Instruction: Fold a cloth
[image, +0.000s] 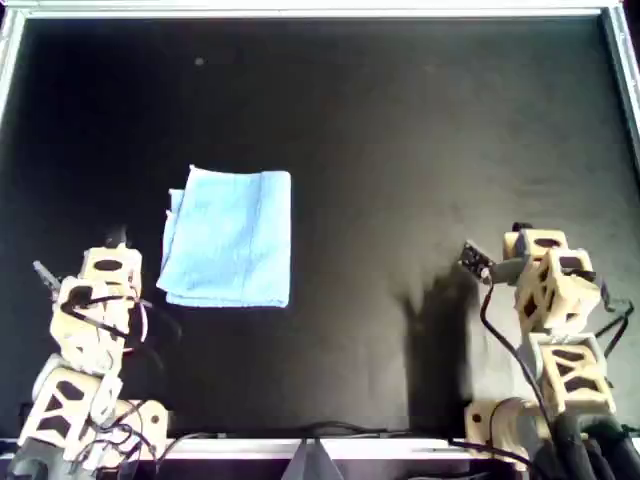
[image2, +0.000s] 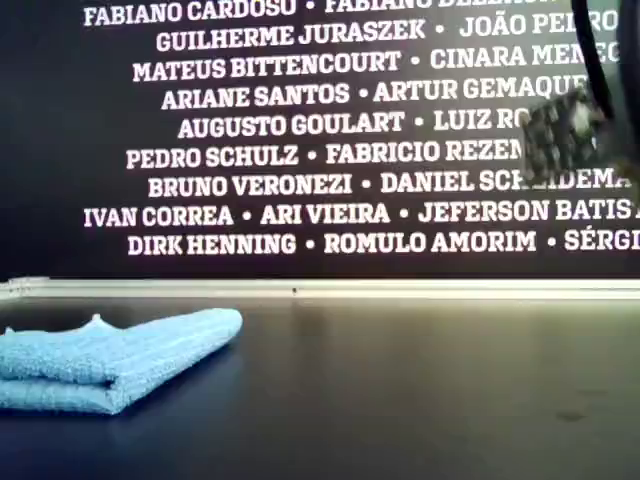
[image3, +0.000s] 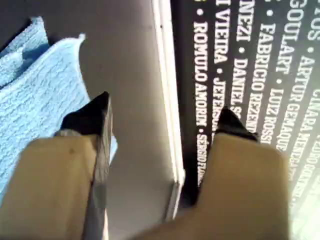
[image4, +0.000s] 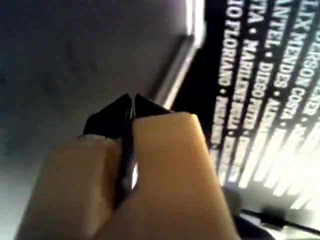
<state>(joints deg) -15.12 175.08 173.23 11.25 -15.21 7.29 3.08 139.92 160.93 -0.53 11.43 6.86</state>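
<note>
**Folded cloth lies free, both grippers clear of it**

Here the black table (image: 400, 150) fills most of the overhead view, edged by a pale metal rim. In the exterior view a dark wall printed with white names (image2: 300, 130) stands behind it.

The cloth (image: 230, 238), light blue and folded into a layered rectangle, lies flat on the table toward the overhead view's left, roughly midway between the far and near edges. In the exterior view it sits low at that view's left, its stacked layers showing along the near edge.

The left arm (image: 85, 340) stands at the overhead view's lower left, tan with dark cut-outs. Its left gripper (image3: 162, 112) hangs above the table with its jaws spread well apart and nothing between them; the left wrist view shows the cloth just beside one dark fingertip (image3: 95, 112), not gripped. In the overhead view the gripper is near the cloth's lower left corner but apart from it.

The right arm (image: 555, 330) stands at the overhead view's lower right, well apart from the cloth. Its right gripper (image4: 132, 107) has its jaws pressed together, empty.
</note>
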